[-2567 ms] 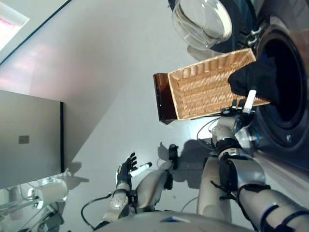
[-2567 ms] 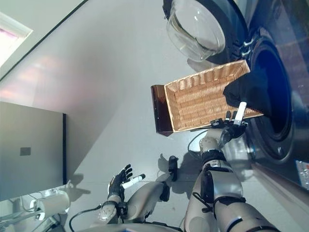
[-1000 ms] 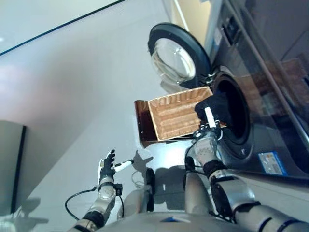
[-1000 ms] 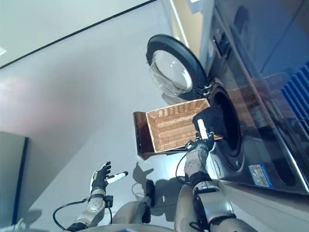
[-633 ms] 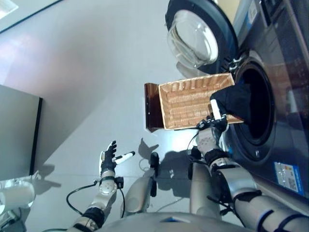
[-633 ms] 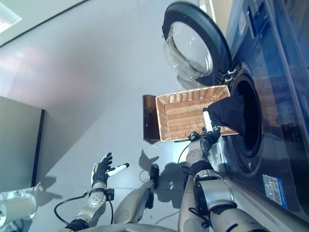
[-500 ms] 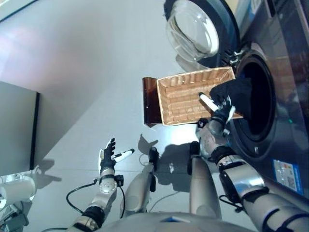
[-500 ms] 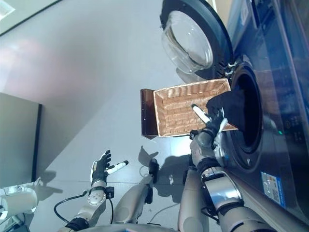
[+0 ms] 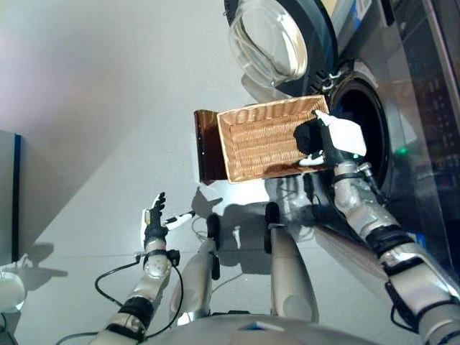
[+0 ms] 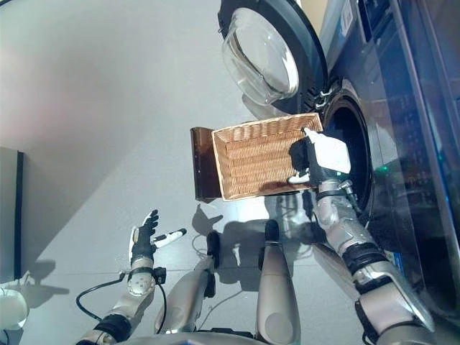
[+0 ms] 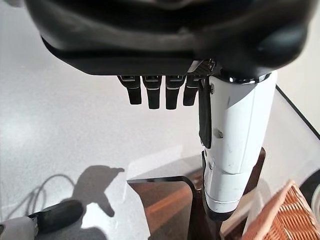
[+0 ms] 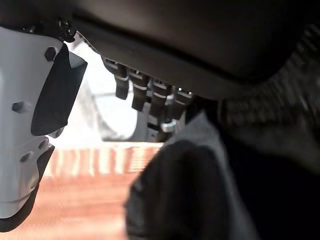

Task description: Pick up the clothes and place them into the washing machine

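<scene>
Left hand [image 9: 152, 216] hung low over the floor [image 9: 93, 108], fingers straight, holding nothing, right hand [image 10: 321, 159] seemingly open, fingers resting on dark clothes [image 9: 307, 136] at the basket's [image 9: 259, 140] far corner, beside the washing machine's [image 9: 359, 108] open door [image 9: 269, 39].

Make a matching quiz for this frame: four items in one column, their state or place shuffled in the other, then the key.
Items:
1. washer door
2. wicker basket
3. dark garment
4. left hand

States:
A. fingers spread, holding nothing, low over the floor
B. swung open, glass bowl showing
C. at the basket's drum-side end, under the right hand
D. on a brown stand before the drum opening

Pairs: 1-B, 2-D, 3-C, 4-A
</scene>
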Motion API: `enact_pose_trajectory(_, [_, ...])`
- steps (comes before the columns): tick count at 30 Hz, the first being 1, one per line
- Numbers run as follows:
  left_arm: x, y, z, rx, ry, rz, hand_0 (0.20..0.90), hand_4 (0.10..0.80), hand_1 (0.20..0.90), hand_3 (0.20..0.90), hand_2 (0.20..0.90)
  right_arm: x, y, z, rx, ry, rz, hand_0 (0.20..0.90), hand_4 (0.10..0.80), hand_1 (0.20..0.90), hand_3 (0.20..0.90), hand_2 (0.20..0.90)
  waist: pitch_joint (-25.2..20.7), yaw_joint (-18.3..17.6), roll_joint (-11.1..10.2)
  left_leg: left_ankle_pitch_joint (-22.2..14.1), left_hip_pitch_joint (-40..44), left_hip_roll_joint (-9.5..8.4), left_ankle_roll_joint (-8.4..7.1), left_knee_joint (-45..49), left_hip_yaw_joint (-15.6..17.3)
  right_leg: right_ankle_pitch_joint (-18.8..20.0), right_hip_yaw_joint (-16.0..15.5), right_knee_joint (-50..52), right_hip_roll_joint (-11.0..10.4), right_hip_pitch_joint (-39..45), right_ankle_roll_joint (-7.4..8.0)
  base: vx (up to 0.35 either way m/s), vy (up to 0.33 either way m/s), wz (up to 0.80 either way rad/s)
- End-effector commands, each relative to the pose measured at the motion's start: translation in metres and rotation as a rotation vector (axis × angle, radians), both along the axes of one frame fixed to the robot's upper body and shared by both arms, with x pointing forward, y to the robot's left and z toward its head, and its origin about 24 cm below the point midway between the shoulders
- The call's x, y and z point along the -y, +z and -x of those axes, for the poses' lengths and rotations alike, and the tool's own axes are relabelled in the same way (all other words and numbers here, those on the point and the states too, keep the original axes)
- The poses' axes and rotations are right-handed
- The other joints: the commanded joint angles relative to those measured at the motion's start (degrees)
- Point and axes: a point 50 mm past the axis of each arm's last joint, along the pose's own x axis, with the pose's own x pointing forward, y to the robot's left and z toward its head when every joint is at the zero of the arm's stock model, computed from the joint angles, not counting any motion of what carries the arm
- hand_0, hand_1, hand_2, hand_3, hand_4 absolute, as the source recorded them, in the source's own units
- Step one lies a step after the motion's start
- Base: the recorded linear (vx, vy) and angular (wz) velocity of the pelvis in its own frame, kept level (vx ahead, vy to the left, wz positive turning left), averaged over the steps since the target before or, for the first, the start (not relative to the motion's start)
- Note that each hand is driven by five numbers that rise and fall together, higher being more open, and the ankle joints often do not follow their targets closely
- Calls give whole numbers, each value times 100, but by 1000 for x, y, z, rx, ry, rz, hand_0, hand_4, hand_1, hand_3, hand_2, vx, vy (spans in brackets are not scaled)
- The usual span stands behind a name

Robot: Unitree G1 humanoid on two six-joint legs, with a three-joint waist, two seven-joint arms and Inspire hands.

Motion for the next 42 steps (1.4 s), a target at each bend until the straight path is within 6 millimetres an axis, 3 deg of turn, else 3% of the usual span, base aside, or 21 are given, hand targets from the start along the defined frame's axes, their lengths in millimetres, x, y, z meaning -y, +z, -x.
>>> enact_pose_trajectory(1, [-31, 23, -11, 130, 31, -87, 900, 800, 900, 900, 900, -17, 45, -28, 130, 74, 333, 900, 800, 900, 900, 900, -81, 26, -482, -524, -337, -209, -88, 702, 90, 584, 168, -1757, -43, 862, 350, -39, -21, -8])
enact_pose_trajectory(9, [-35, 38, -28, 192, 59, -86, 900, 800, 900, 900, 900, -23, 67, -58, 53, 18, 686, 900, 800, 900, 900, 900, 187, 185, -615, -413, -636, -109, -171, 798, 20, 551, 36, -1674, 49, 642, 297, -32, -57, 2])
enact_pose_trajectory(16, [-32, 46, -38, 227, 46, -68, 900, 800, 900, 900, 900, -3, 69, -63, -64, -123, 773, 900, 800, 900, 900, 900, 373, 386, -639, -308, -918, -85, -240, 892, -144, 466, -187, -1462, 58, 390, 221, -20, -64, 19])
enact_pose_trajectory(26, [-28, 57, -40, 276, 18, -56, 900, 800, 900, 900, 900, 50, 66, -45, -161, -344, 732, 900, 800, 900, 900, 900, 422, 617, -440, -214, -1019, -126, -290, 809, -308, 325, -400, -1267, -24, 232, 183, 2, -17, 14])
enact_pose_trajectory(31, [-29, 59, -40, 285, 10, -56, 900, 800, 900, 900, 900, 73, 79, -37, -170, -427, 742, 900, 800, 900, 900, 900, 416, 653, -318, -196, -1021, -170, -295, 789, -330, 309, -397, -1214, -66, 181, 178, 3, 5, 4])
enact_pose_trajectory(42, [-24, 59, -35, 286, -13, -21, 900, 800, 900, 900, 900, 98, 105, -28, -174, -531, 827, 900, 800, 900, 900, 900, 426, 729, -13, -153, -1127, -221, -319, 835, -326, 256, -368, -1050, -144, -20, 199, -1, 2, 2])
